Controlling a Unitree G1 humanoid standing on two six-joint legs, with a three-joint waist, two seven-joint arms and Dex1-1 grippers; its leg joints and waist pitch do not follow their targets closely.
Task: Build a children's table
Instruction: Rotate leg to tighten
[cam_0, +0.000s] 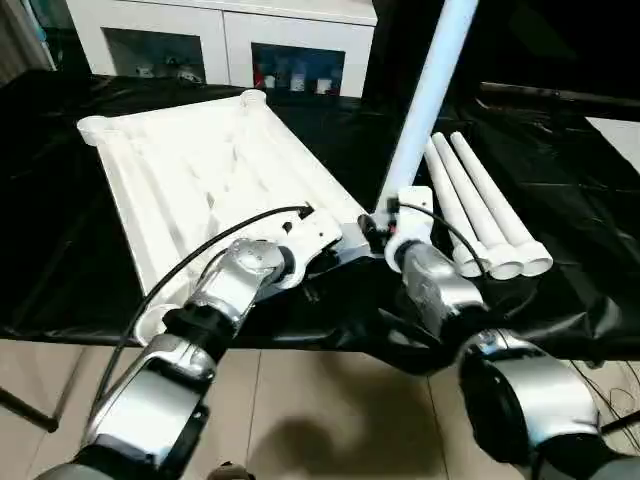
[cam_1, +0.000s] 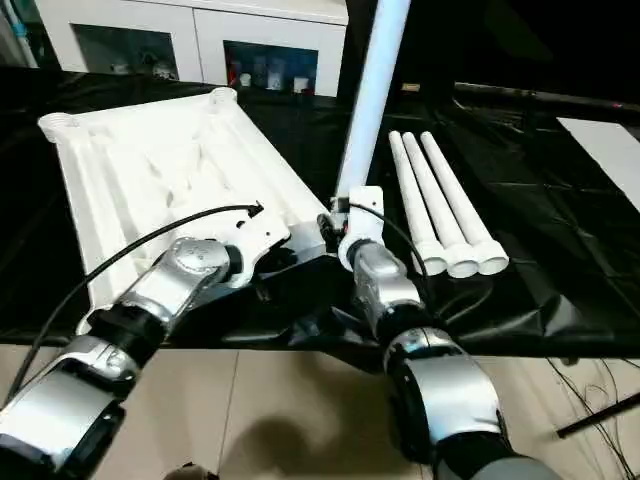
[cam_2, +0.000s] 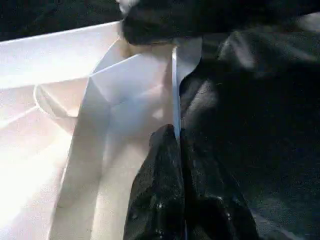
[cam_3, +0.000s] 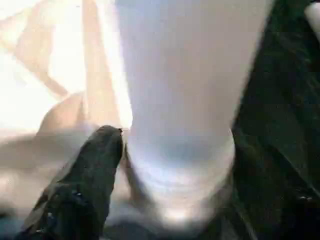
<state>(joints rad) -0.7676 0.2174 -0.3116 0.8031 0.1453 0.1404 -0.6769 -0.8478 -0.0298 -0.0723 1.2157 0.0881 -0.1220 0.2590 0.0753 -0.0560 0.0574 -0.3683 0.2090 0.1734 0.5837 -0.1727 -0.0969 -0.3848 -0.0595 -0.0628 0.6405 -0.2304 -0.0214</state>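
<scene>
At frame centre, one leg (cam_0: 428, 95) stands in the tabletop (cam_0: 190, 170) corner socket. The right gripper (cam_3: 150, 165) straddles it; the left gripper (cam_2: 177, 137) pinches the tabletop's rim. Next, press the leg fully down.

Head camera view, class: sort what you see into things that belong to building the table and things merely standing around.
Job:
tabletop, underside up
upright leg
three legs lying side by side

Standing around:
cabinet behind
black sheet under everything
</scene>
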